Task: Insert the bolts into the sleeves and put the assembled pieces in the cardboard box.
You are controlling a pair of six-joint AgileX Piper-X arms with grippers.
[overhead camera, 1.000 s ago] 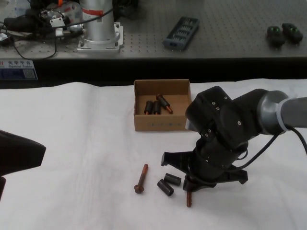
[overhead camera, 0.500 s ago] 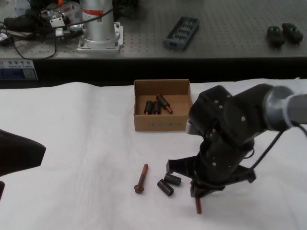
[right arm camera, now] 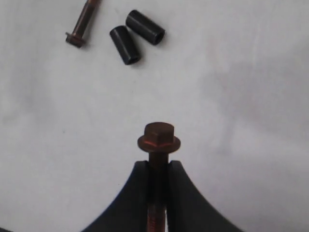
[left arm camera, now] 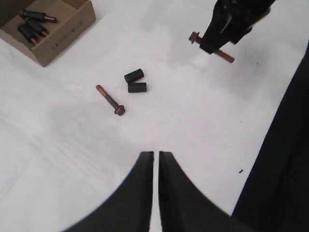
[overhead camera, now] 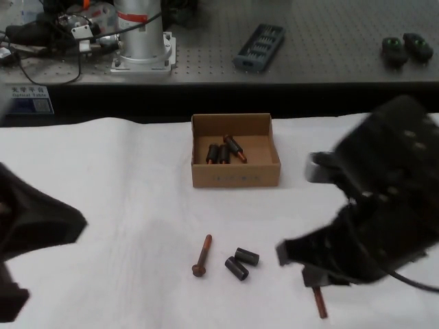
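Note:
My right gripper (right arm camera: 158,166) is shut on a copper bolt (right arm camera: 159,137), whose hex head sticks out past the fingertips. In the high view this gripper (overhead camera: 317,277) hangs above the cloth at the front right, the bolt (overhead camera: 319,301) pointing down. Two black sleeves (overhead camera: 247,257) (overhead camera: 236,268) lie side by side on the cloth, left of that gripper. A second loose bolt (overhead camera: 203,255) lies left of the sleeves. My left gripper (left arm camera: 156,154) is shut and holds nothing, high over the cloth's left side. The cardboard box (overhead camera: 233,179) holds several assembled pieces (overhead camera: 223,152).
White cloth (overhead camera: 123,178) covers the bench. Behind it a dark perforated table carries a metal post base (overhead camera: 140,44), a blue-grey tray (overhead camera: 259,44) and cables. Bare cloth lies between the box and the loose parts.
The right arm has swung to the right and risen toward the camera, carrying the bolt away from the sleeves. The left arm has come further into the high view.

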